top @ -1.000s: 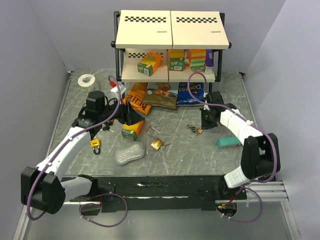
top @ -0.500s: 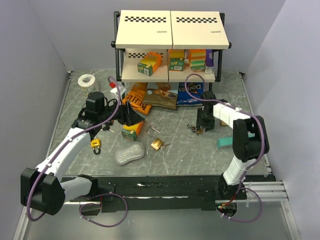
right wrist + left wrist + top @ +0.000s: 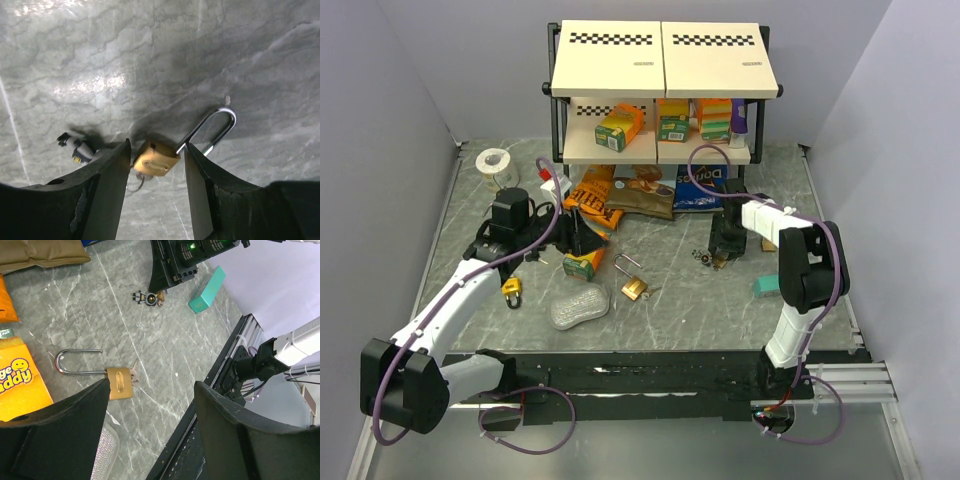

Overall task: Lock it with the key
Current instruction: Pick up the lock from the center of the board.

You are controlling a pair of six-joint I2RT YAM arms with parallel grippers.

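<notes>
Small brass padlock (image 3: 156,161) lies right of centre on the grey marbled table (image 3: 260,55), shackle open, locking not yet begun I reckon; my right tool (image 3: 157,148) hovers spread above it, empty.

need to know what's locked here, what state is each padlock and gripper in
large brass padlock: shackle open, key at its keyhole end
small brass padlock: shackle open, lying flat
yellow padlock: too small to tell
left gripper: open, empty
right gripper: open, straddling the small brass padlock
</notes>
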